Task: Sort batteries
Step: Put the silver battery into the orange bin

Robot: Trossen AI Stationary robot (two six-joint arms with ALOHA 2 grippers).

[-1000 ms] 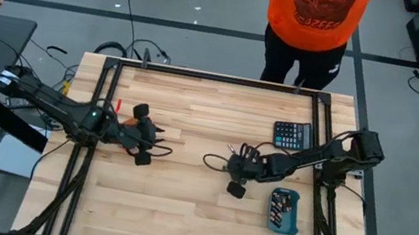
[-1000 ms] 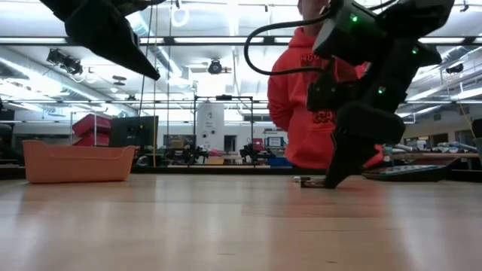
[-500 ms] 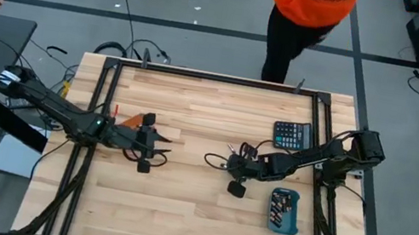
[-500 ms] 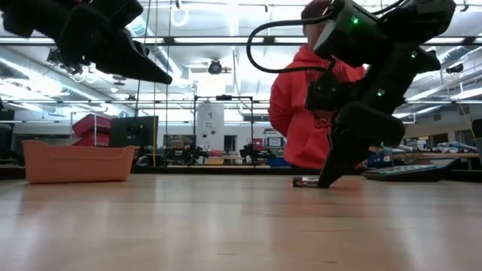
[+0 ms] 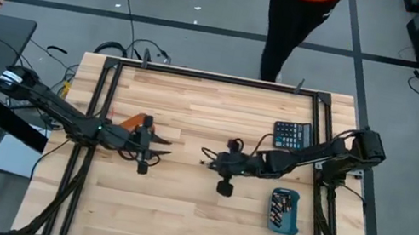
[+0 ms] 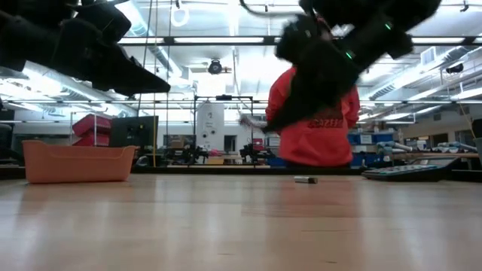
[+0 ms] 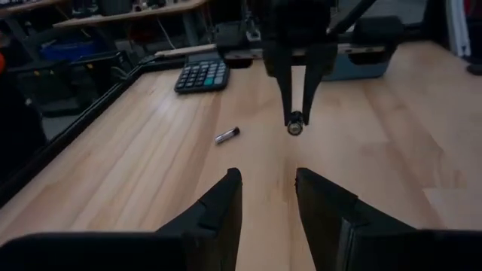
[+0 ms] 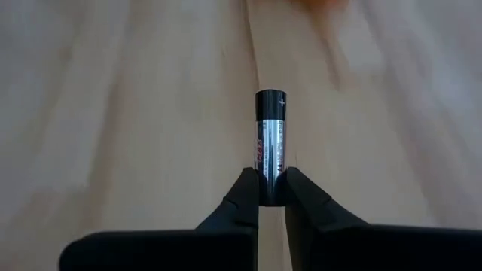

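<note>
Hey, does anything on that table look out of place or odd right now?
One loose battery lies alone on the bare wood near the calculator, outside both the blue tray and the orange tray. The right gripper holds another battery above the table. Nothing looks spilled or damaged.

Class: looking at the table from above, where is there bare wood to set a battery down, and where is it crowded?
Bare: the near strip of the table left of the blue tray. Crowded: the middle band between the left end effector and right end effector.
</note>
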